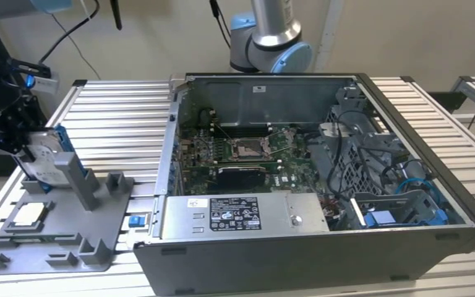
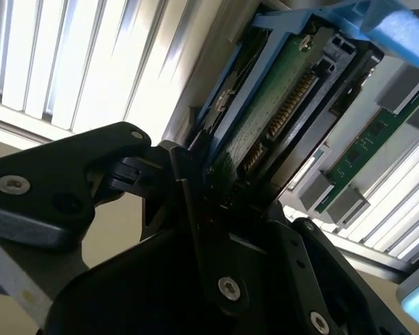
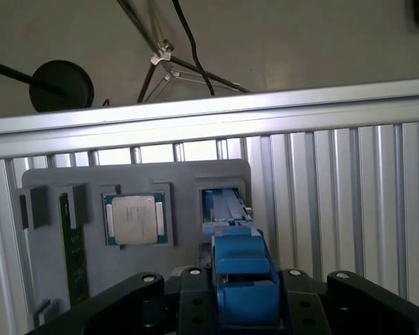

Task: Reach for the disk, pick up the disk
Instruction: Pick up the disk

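Aluminium table [image 1: 122, 124], beige wall [image 1: 419, 34], held disk [image 1: 41, 158]

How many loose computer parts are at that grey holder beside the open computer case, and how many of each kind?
At the grey holder:
disk in a blue bracket: 1
square chip: 1
green memory stick: 1
Total: 3
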Tool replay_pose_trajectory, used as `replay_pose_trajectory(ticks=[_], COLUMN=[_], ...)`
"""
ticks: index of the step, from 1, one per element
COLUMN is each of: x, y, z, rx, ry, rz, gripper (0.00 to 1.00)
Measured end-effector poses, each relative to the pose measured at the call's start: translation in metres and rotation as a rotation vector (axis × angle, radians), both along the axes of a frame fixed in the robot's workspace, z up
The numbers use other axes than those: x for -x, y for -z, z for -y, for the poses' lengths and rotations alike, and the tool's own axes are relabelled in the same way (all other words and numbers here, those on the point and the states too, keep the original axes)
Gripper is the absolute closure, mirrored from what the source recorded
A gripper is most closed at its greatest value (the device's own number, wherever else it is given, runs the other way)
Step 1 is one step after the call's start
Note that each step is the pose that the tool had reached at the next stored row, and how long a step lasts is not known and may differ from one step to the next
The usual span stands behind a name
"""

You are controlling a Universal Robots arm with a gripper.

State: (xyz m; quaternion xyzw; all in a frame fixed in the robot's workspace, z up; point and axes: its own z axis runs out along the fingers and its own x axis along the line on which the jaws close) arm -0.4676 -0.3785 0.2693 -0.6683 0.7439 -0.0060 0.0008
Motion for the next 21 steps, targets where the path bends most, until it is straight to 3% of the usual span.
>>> replay_pose_trajectory(ticks=[21], x=[0.0], y=[-0.0183], z=[0.0], rx=[-0.0004], ry=[0.0], rz=[-0.0001], gripper=[1.0])
